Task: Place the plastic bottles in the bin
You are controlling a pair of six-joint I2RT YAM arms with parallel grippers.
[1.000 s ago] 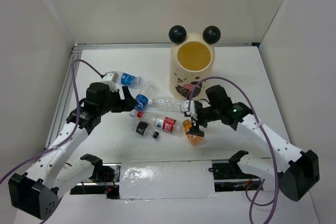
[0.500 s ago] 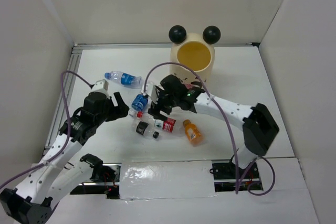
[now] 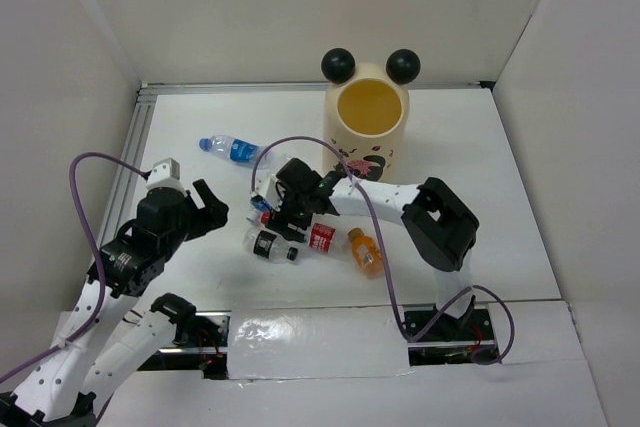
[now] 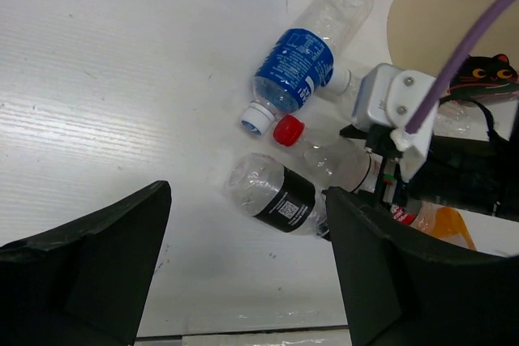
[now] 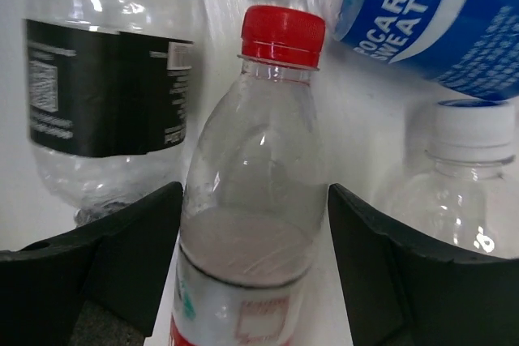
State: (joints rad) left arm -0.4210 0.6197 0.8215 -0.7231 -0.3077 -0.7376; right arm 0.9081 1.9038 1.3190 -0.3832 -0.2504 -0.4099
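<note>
Straddling red-capped bottle [image 5: 259,135] with right gripper [image 5: 253,200] spread wide, near-left of bin [image 3: 350,147]. Probably light, slick, crushable: pinch shoulder above label.

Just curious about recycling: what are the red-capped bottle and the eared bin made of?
The red-capped bottle: clear, glossy thin plastic, going by the see-through wall and highlights. The bin: matte cream wall, perhaps cardboard or plastic; can't tell.

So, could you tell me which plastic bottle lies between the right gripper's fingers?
The clear bottle with the red cap; the black-labelled bottle and the blue-labelled bottle lie outside the right gripper.
</note>
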